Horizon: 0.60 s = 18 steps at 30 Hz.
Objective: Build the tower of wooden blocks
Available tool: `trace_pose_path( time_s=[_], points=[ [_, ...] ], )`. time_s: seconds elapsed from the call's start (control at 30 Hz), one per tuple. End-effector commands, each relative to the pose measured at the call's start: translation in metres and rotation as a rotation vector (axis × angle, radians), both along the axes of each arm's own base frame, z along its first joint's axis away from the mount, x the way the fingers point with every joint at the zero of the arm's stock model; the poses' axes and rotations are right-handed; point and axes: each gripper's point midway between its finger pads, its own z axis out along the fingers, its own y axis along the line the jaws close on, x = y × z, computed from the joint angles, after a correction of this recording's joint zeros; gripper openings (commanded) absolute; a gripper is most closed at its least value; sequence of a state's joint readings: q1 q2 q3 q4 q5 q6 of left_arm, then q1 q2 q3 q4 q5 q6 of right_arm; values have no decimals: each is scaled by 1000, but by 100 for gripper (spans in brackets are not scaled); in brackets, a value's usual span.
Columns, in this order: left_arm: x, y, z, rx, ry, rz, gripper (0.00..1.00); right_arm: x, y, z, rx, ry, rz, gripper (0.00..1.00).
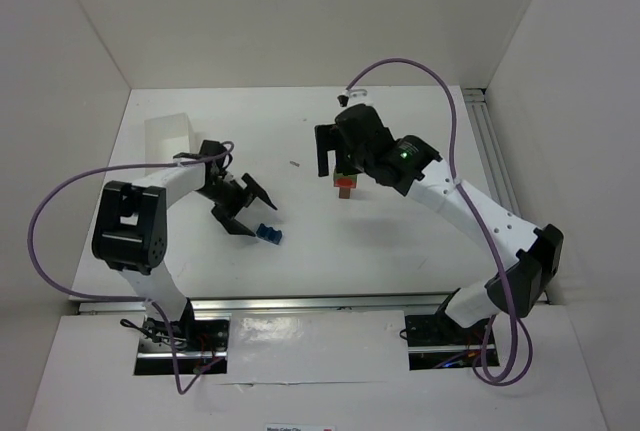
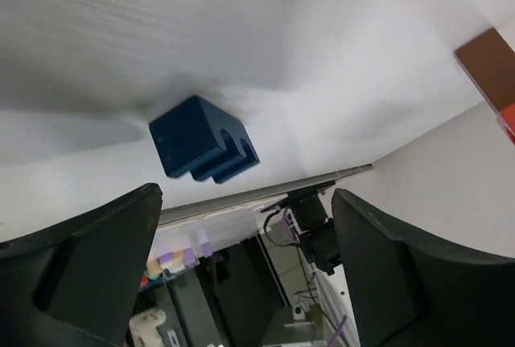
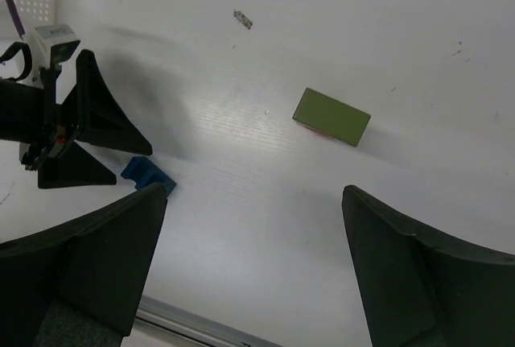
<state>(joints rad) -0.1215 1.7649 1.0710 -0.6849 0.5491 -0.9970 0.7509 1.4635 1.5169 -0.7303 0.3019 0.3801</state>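
Tower (image 1: 344, 187), an olive block stacked on red, stands mid-table under the right gripper (image 1: 336, 163), whose jaws are spread wide. Blue block (image 1: 268, 234) lies loose just beside the left gripper (image 1: 258, 215), jaws apart, holding nothing. Tray (image 1: 168, 136) sits far left.

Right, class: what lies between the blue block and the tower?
Nothing: only bare table between the blue block and the tower, as the right wrist view shows.

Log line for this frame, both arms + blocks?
left gripper open, blue block loose on table by its tips | right gripper open above tower | olive green block on top
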Motion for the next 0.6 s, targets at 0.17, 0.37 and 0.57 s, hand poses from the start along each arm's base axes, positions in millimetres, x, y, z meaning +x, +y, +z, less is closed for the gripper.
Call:
trace_pose_path(
  time_s=[0.17,0.37,0.57],
  points=[
    [9,31,85,197,-394,-133,100,-60,51,-24,132,66,-75,97],
    [5,92,149,363,-621,-47,100,-101,110,-95,217,168,-125,99],
    [1,127,200,514,-738,80,100,-96,149,-145,202,210,-245,100]
  ],
)
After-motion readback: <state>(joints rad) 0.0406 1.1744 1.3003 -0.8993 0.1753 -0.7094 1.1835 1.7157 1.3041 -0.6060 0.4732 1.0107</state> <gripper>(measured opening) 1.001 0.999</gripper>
